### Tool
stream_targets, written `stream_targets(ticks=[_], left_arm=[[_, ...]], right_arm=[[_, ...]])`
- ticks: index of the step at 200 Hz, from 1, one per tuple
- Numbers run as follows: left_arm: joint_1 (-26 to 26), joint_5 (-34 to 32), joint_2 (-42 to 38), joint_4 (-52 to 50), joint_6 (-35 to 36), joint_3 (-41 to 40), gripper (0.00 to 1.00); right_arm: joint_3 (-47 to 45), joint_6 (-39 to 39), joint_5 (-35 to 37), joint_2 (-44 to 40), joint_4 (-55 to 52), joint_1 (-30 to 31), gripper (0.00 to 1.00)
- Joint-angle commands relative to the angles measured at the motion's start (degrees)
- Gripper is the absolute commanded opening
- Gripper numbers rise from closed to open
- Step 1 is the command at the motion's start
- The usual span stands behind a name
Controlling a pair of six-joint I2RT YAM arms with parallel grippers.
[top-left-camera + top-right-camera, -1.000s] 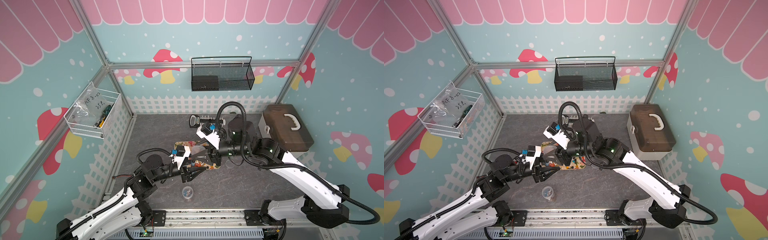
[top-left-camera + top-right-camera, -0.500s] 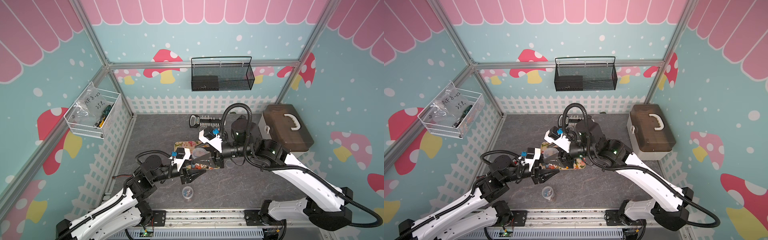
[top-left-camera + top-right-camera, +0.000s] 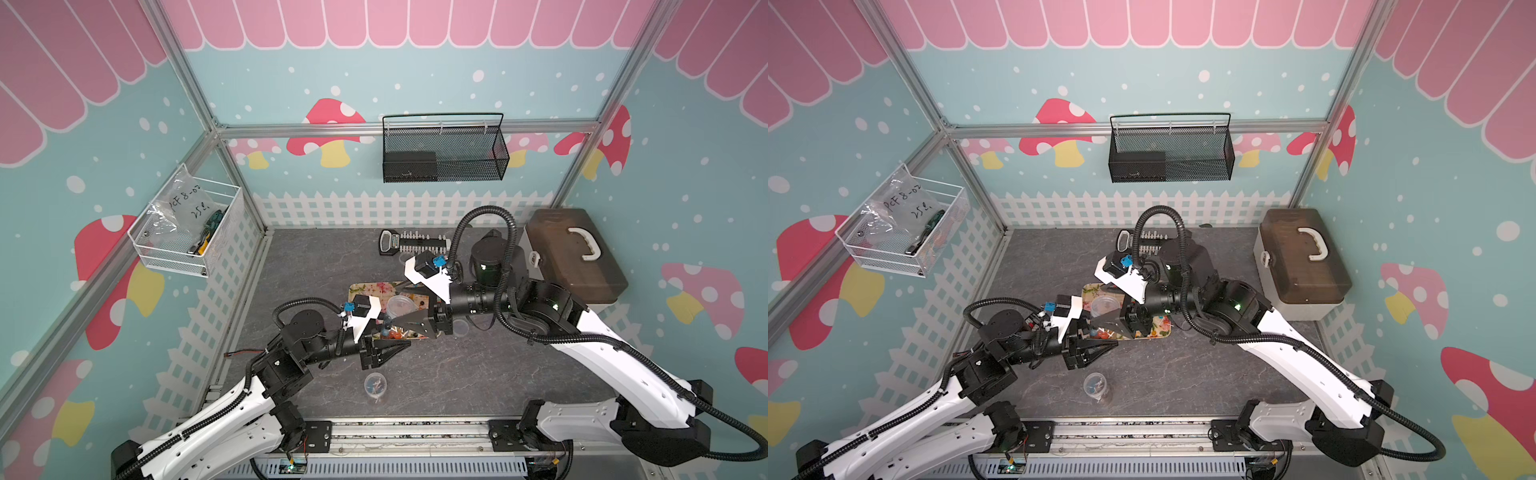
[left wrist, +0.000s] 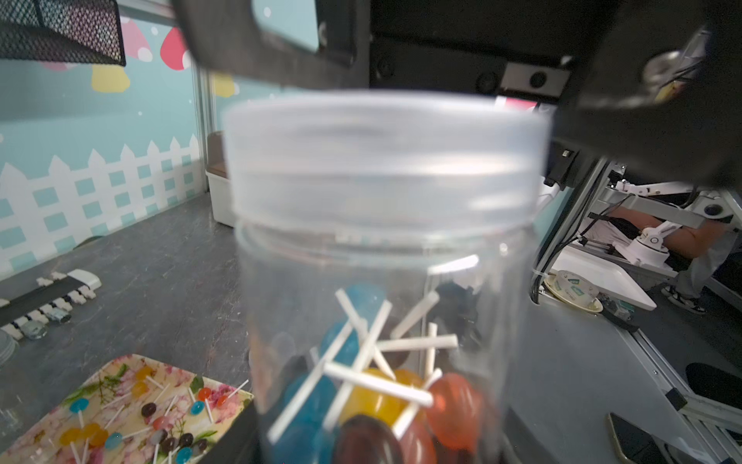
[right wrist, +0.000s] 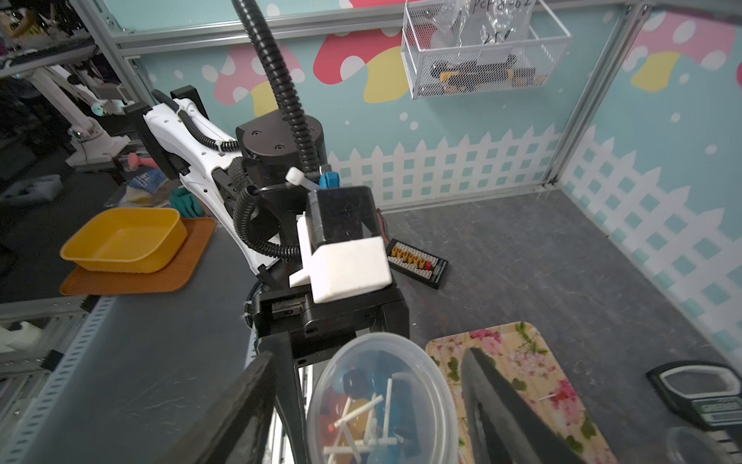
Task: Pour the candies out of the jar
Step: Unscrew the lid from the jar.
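Left gripper point(image 3: 397, 348): fingers closed on lower body of the clear jar point(image 4: 377, 281). Jar is upright over the floral tray point(image 5: 522, 361) on the worktop point(image 3: 478, 374). Lid point(image 4: 385, 152) on. Candies point(image 4: 373, 385) heaped in jar bottom, sticks crossed; more lie loose on the tray. Right gripper point(image 5: 367, 357): fingers point(image 5: 241, 401) wide, one on each side of the lid; contact cannot be told. Small clear cup point(image 3: 375, 386) holding a few candies stands apart on the worktop, nearer the arm bases

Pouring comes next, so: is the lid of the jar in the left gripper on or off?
On: the translucent lid caps the jar, candies inside; how tight, cannot tell.
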Motion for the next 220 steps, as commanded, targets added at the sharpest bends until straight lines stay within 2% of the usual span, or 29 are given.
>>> stream_targets(ticks=[1, 31, 67, 89, 158, 183, 220], left_arm=[[0.23, -0.99, -0.35, -0.66, -1.35, 0.85, 0.59], [0.23, -2.64, -0.75, -0.76, -0.70, 0.32, 0.59], [0.23, -3.59, -1.13, -1.80, -0.11, -0.10, 0.59], [0.23, -4.48, -1.51, -1.87, 0.13, -0.64, 0.58], [0.23, -4.63, -0.40, -2.19, 0.70, -0.39, 0.59], [0.23, -4.63, -0.46, -2.16, 0.61, -0.33, 0.58], [0.23, -4.48, -0.86, -2.43, 0.44, -0.30, 0.59]], right_arm=[[0.39, 1.59, -0.32, -1.63, 3.58, -0.10, 0.76], [0.87, 12.69, 5.67, -1.45, 4.54, 0.00, 0.78], [2.00, 20.83, 13.98, -0.29, -0.06, 1.29, 0.81], [3.33, 22.81, 17.27, 1.45, -4.32, 2.94, 0.81], [3.05, 24.17, 19.92, 3.56, -6.49, 5.12, 0.80], [2.97, 23.91, 20.34, 3.91, -6.70, 5.19, 0.76], [1.93, 23.03, 19.16, 2.98, -4.57, 5.21, 0.52]])
